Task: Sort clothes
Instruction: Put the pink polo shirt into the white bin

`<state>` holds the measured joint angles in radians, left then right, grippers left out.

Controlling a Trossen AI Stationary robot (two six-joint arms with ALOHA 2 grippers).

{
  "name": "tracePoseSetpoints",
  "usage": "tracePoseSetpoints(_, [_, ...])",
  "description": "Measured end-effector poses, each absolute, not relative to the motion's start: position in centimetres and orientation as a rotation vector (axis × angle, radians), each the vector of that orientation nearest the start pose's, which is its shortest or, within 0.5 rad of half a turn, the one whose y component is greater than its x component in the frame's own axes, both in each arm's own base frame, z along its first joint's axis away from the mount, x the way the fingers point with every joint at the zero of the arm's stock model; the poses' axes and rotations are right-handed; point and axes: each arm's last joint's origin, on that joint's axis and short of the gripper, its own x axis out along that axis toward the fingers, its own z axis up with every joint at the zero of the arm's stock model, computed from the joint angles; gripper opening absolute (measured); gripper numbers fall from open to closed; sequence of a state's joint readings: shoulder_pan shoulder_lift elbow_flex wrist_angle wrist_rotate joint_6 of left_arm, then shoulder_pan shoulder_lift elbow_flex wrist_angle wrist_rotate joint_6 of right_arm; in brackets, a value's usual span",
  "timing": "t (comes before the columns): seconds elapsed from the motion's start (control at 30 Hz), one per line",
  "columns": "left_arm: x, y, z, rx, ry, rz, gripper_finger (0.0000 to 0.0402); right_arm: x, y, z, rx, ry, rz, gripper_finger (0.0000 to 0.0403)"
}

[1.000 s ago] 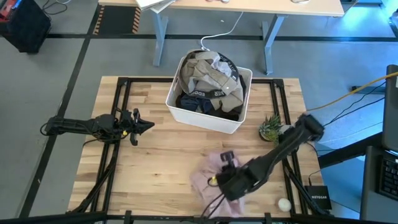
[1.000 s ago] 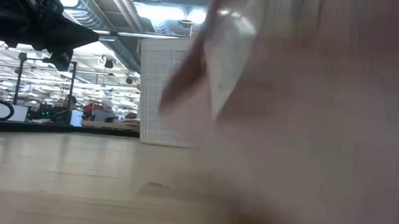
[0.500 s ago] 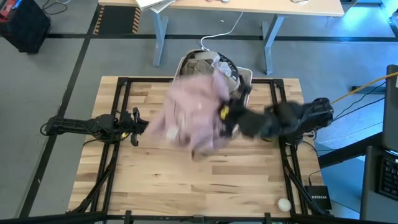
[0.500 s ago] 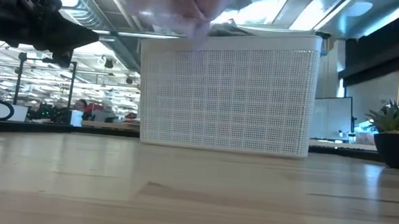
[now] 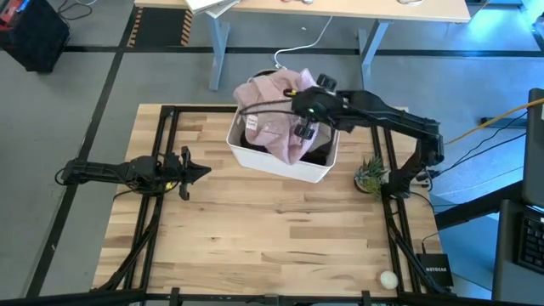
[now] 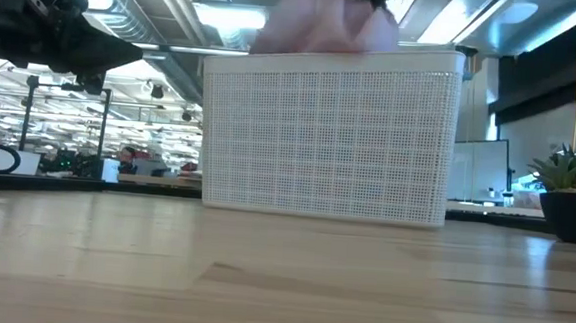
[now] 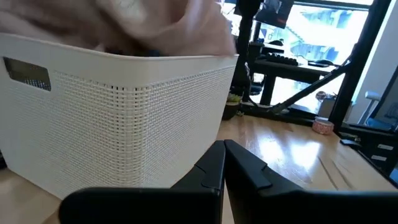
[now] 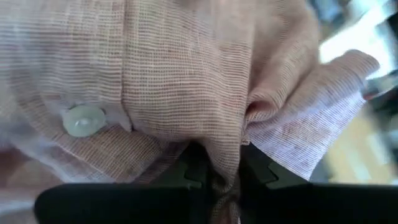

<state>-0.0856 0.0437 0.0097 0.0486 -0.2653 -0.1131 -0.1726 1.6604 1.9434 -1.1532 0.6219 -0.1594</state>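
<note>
High view: the right end effector (image 5: 304,127) is positioned over the white rectangular perforated plastic bin (image 5: 280,161), which stands at 12 o'clock on the light wooden bench (image 5: 255,246). It pinches the pale pink woven button-up garment (image 5: 272,119), which lies in the bin's opening and bulges above the rim. A small potted green plant (image 5: 371,174) stands just beside the bin at 3 o'clock of it. A small white ball (image 5: 388,278) lies at 5 o'clock on the bench. The left end effector (image 5: 189,167) waits at 9 o'clock, well apart from the bin.

Low view: the pink garment (image 6: 321,28) bulges above the bin rim (image 6: 330,134).

Left wrist view: the left end effector (image 7: 224,165) has its fingers pressed together, pointing at the bin wall (image 7: 118,137).

Right wrist view: the right end effector (image 8: 217,168) grips a fold of pink fabric (image 8: 174,81) between its fingers; a pale button (image 8: 83,119) is visible on the cloth.
</note>
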Motion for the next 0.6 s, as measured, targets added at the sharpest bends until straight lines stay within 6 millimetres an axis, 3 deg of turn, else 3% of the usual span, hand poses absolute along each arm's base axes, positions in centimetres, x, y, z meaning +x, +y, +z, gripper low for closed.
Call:
tracePoseSetpoints(0.2, [9.9, -0.1, 16.8, -0.066, -0.020, 0.180, 0.0004, 32.0, -10.6, 37.0, -0.101, 0.988, -0.578, 0.0051])
tracePoseSetpoints(0.3, [9.9, -0.1, 16.8, -0.073, -0.021, 0.179, 0.0004, 32.0, -11.0, 35.9, -0.029, 1.005, -0.579, 0.0121])
tracePoseSetpoints(0.37, [9.9, -0.1, 16.8, -0.104, -0.023, 0.179, 0.0004, 31.4, -10.8, 36.8, -0.025, 1.034, -0.586, 0.0184])
tracePoseSetpoints(0.47, [9.9, -0.1, 16.8, -0.128, -0.026, 0.179, 0.0004, 30.2, -10.3, 39.8, 0.010, 1.031, -0.586, 0.0263])
tracePoseSetpoints(0.6, [9.9, -0.1, 16.8, -0.148, -0.028, 0.178, 0.0004, 29.2, -10.1, 43.4, 0.054, 0.908, -0.611, 0.0329])
